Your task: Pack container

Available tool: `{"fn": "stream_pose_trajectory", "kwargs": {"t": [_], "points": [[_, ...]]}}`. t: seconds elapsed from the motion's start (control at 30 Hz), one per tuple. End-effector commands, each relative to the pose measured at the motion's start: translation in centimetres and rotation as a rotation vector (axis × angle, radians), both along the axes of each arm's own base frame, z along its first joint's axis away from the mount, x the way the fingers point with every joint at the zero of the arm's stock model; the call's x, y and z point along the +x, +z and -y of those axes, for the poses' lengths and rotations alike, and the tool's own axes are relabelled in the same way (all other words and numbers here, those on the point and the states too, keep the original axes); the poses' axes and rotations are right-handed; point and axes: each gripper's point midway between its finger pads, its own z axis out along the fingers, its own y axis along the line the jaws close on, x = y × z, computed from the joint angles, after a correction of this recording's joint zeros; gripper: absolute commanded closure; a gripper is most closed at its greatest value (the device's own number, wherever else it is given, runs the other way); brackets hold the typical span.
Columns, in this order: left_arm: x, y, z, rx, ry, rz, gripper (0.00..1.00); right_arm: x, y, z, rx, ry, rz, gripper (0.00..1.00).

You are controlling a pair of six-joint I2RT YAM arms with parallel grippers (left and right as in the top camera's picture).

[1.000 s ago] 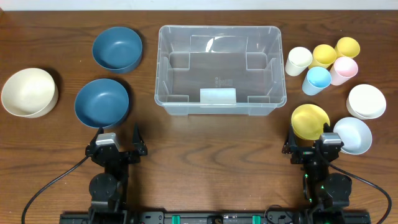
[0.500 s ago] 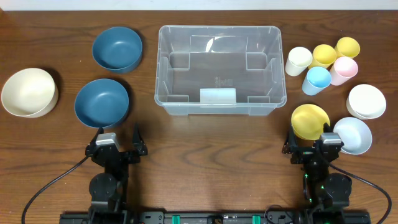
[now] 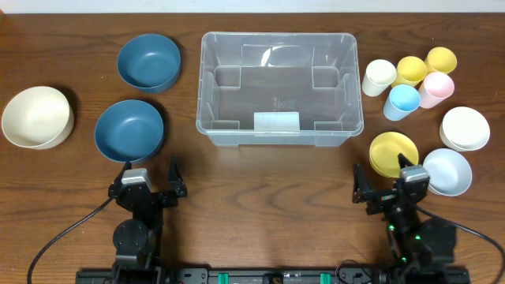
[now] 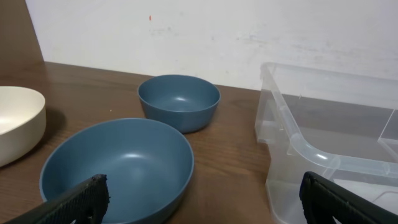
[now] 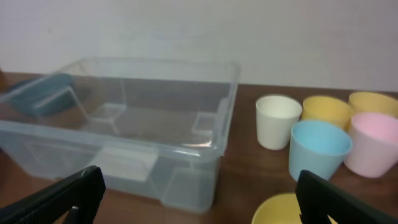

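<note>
The clear plastic container (image 3: pixel 280 91) stands on the wooden desk (image 3: pixel 260 213) in the upper middle of the overhead frame, its long side running across the frame and a whitish label (image 3: pixel 276 121) on its lower wall. To its left are two dark blue bowls, the upper blue bowl (image 3: pixel 148 61) in the upper left and the lower blue bowl (image 3: pixel 129 130) below it, with a cream bowl (image 3: pixel 37 117) at the left edge. To its right a cluster of cups stands close together: a cream cup (image 3: pixel 379 77), two yellow cups (image 3: pixel 411 70), a pink cup (image 3: pixel 437 88) and a light blue cup (image 3: pixel 403 101). Below them lie a white bowl (image 3: pixel 465 128), a pale blue bowl (image 3: pixel 447 171) and a yellow bowl (image 3: pixel 394 154). The left pincer (image 3: pixel 149 170) sits at the lower left, just under the lower blue bowl, jaws spread wide and holding nothing. The right pincer (image 3: pixel 383 178) sits at the lower right, jaws likewise spread wide and holding nothing. One of its fingers overlaps the yellow bowl's lower rim from above; whether they touch I cannot tell.
</note>
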Motion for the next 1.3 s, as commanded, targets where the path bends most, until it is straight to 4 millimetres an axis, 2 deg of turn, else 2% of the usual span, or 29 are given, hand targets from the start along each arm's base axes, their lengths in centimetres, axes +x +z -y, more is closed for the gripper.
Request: {"fn": "stream_pose_trajectory", "kwargs": {"t": [0.0, 0.13, 0.3, 0.4, 0.5, 0.63, 0.77, 0.97, 1.1, 1.2, 1.27], "points": [[-0.1, -1.8, -0.2, 0.009, 0.015, -0.051, 0.02, -0.6, 5.9, -0.4, -0.003, 0.029, 0.028, 0.01], [-0.1, -1.8, -0.2, 0.009, 0.015, -0.051, 0.02, -0.5, 9.4, -0.6, -0.002, 0.043, -0.117, 0.01], [-0.1, -1.8, -0.2, 0.009, 0.015, -0.051, 0.02, -0.4, 11.8, -0.7, 0.000, 0.050, -0.316, 0.01], [-0.1, -1.8, -0.2, 0.009, 0.015, -0.051, 0.02, -0.5, 13.1, -0.7, 0.001, 0.049, -0.379, 0.01], [-0.1, -1.8, -0.2, 0.009, 0.015, -0.051, 0.02, -0.5, 13.6, -0.8, 0.002, 0.053, -0.403, 0.01], [-0.1, -1.8, -0.2, 0.009, 0.015, -0.051, 0.02, -1.1, 14.1, -2.4, 0.035, 0.147, -0.397, 0.01], [-0.1, -1.8, -0.2, 0.009, 0.015, -0.051, 0.02, -1.3, 14.3, -2.7, 0.041, 0.165, -0.393, 0.01], [-0.1, -1.8, -0.2, 0.009, 0.015, -0.051, 0.02, -2.0, 13.2, -2.7, 0.016, 0.175, -0.435, 0.01], [-0.1, -1.8, -0.2, 0.009, 0.015, -0.051, 0.02, -2.1, 11.6, -0.4, 0.035, 0.014, -0.519, 0.01], [-0.1, -1.8, -0.2, 0.009, 0.015, -0.051, 0.02, -2.6, 10.2, 3.5, 0.109, -0.272, -0.597, 0.01], [-0.1, -1.8, -0.2, 0.009, 0.015, -0.051, 0.02, -3.9, 9.2, 6.8, 0.162, -0.519, -0.636, 0.01]]}}
